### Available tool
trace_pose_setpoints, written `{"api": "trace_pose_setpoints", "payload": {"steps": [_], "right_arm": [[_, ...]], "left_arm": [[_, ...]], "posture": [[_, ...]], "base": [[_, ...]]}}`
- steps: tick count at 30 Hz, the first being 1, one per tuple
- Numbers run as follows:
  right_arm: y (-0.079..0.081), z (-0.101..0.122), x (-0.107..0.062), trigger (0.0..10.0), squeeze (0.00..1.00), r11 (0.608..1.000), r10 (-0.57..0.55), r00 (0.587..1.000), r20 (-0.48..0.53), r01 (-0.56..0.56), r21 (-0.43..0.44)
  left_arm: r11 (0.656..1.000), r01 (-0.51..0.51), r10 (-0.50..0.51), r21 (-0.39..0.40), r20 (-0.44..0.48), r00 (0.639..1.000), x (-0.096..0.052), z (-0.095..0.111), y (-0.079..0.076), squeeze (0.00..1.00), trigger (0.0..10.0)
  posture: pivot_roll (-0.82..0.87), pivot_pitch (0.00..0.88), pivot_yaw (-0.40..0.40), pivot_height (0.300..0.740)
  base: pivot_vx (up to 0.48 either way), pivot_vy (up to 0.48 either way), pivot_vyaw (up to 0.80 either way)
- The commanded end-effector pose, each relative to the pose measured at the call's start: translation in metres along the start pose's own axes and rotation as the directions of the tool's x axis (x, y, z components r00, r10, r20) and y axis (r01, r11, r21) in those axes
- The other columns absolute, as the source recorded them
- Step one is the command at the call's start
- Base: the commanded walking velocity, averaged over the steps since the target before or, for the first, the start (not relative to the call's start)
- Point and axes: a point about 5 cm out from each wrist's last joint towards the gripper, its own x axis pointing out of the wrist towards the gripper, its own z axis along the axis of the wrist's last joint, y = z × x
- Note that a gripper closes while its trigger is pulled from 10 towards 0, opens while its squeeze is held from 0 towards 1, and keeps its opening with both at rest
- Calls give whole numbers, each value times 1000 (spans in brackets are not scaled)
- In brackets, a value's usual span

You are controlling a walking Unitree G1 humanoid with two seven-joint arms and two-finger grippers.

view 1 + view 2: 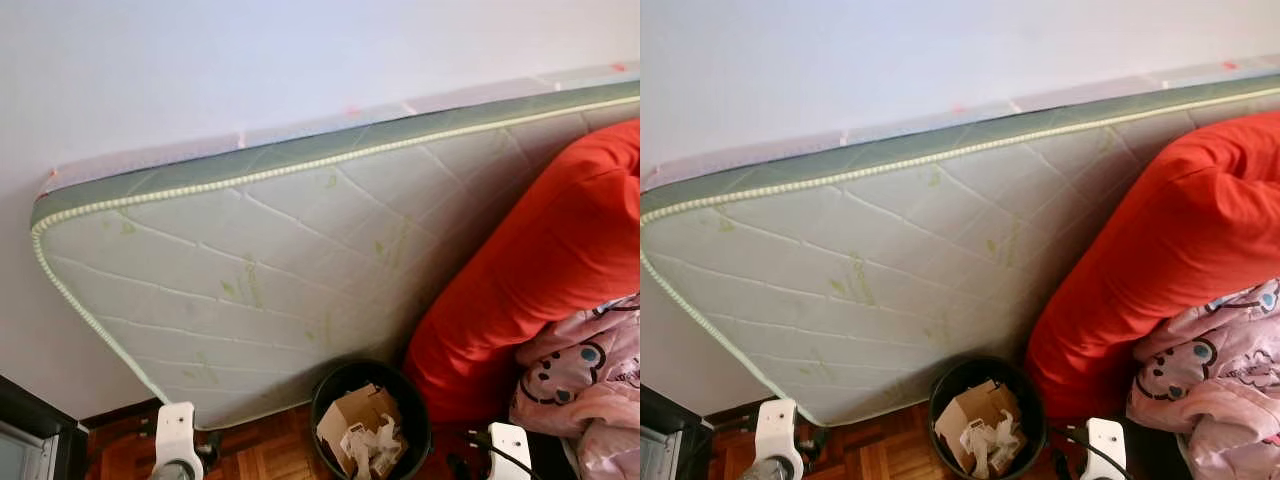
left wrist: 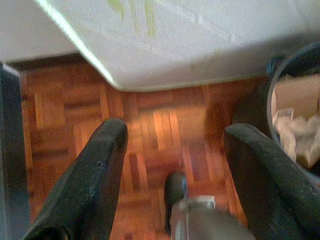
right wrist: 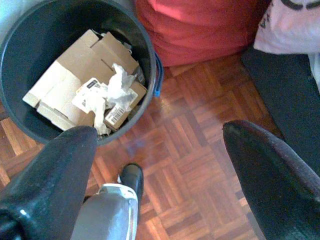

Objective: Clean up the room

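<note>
Both grippers, left gripper point(image 2: 170, 150) and right gripper point(image 3: 160, 145), are spread and empty; the bin point(image 1: 419, 400) sits bottom centre by the mattress point(image 1: 250, 260), so scan the floor point(image 3: 200, 165) for litter first

The floor point(image 3: 200, 165) was wood, made of small brown blocks, smooth and a bit shiny. The mattress point(image 1: 270, 260) leaning on the wall was soft quilted cloth, pale with green leaf marks and a bumpy cord along its edge. The wall point(image 1: 250, 60) looked flat and matt. The big red cushion point(image 1: 540, 260) was smooth cloth. The pink blanket point(image 1: 590, 380) was soft printed cloth. The dark bin point(image 3: 150, 55) looked like smooth plastic. Inside it lay brown cardboard point(image 3: 70, 85), matt and stiff, and crumpled white paper point(image 3: 117, 85). The black fingers point(image 2: 85, 185) looked dull and a little rough.
</note>
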Motion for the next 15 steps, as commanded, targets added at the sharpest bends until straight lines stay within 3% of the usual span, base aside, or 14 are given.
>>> {"api": "trace_pose_setpoints", "payload": {"steps": [1, 5, 10, 15], "right_arm": [[-2, -5, -1, 10000, 0, 1000, -11, 1000, -21, 11, 20], [7, -2, 1, 10000, 0, 1000, 21, 1000, -22, -21, -16], [5, -3, 1, 10000, 0, 1000, 24, 999, -26, -24, -16], [3, -4, 0, 10000, 0, 999, 15, 999, -37, -16, -30]], "left_arm": [[1000, -12, 13, 13, -60, 998, -4, -14, 7, 0, 10000], [999, -29, 31, 19, -95, 995, -9, -25, 21, 0, 10000], [998, -60, 62, 18, -135, 989, -19, -39, 42, 0, 10000], [997, -70, 72, 18, -164, 984, -23, -48, 44, 0, 10000]], "posture": [[87, 0, 5, 740], [83, 0, 8, 740], [83, 0, 4, 740], [80, 0, -1, 740]], "base": [[0, 0, 0], [0, 0, 0], [0, 0, 0], [0, 0, 0]]}}
